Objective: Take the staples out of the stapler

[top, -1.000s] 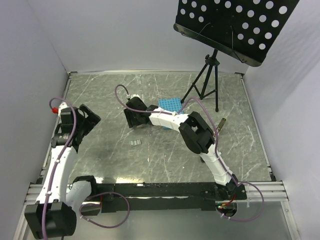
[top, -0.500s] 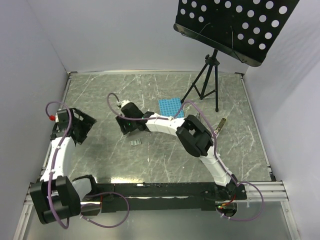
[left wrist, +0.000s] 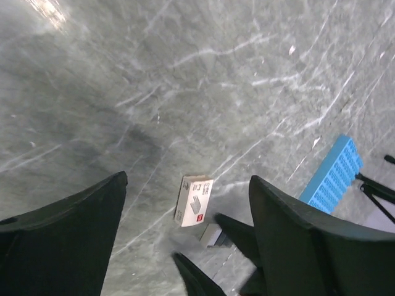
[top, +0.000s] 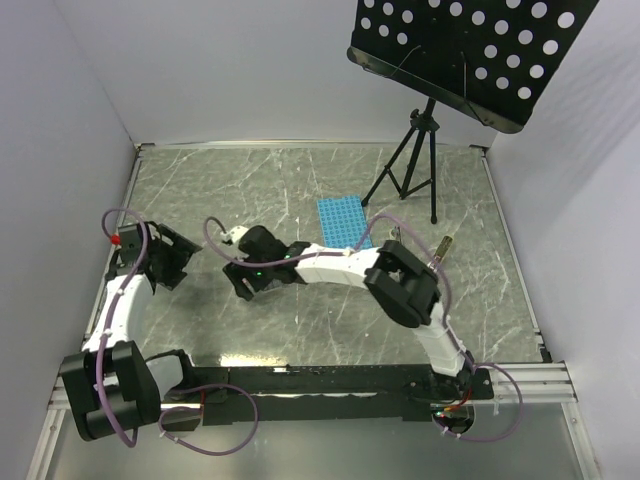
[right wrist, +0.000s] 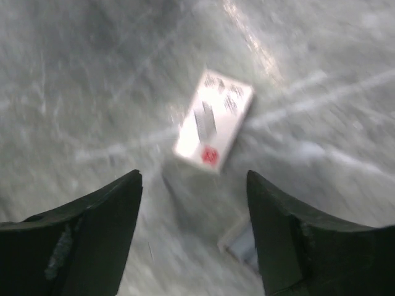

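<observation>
Currently the right hand (right wrist: pixel 193 177) is held spread and empty just above the small white box (right wrist: pixel 214 120); the left hand (left wrist: pixel 188 179), likewise parted with nothing gripped, is aimed at that box from further off. The staples (left wrist: pixel 212 235) are seen just beside the box, the stapler (top: pixel 441 248) well apart from it

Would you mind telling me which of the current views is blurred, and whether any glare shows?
Right wrist view: blurred, the small white box smeared. Left wrist view: sharp, glare on the table at top left. Top external view: sharp.
</observation>
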### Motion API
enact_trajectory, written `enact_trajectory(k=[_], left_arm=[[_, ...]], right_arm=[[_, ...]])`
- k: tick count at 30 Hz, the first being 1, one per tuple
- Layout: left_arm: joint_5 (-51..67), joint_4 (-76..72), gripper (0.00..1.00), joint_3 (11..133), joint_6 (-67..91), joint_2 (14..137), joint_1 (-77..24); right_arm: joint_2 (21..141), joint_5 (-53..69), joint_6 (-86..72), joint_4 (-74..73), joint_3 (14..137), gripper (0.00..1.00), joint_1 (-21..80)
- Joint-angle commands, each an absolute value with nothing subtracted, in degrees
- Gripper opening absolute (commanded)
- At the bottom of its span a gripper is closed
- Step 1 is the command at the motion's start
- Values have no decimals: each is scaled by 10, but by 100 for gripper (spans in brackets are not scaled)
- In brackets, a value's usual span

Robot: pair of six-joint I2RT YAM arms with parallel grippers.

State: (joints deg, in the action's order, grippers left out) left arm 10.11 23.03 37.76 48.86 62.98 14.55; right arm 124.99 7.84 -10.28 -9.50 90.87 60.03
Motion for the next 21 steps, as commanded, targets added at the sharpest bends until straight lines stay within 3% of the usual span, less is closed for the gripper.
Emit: enact_trajectory(k=[1,7,16,21], left_arm=[[148,193,82,350,488,633,148],[235,134,72,305,488,656,147],[251,98,31,270,518,692,140],[242,90,17,258,523,706,135]], right_arm=[[1144,126,-24,-44,846,79,577],[1113,284,58,-21,776,81,524],[1114,359,221,-3,728,76,505],[1099,374,278,14,702,75,505]])
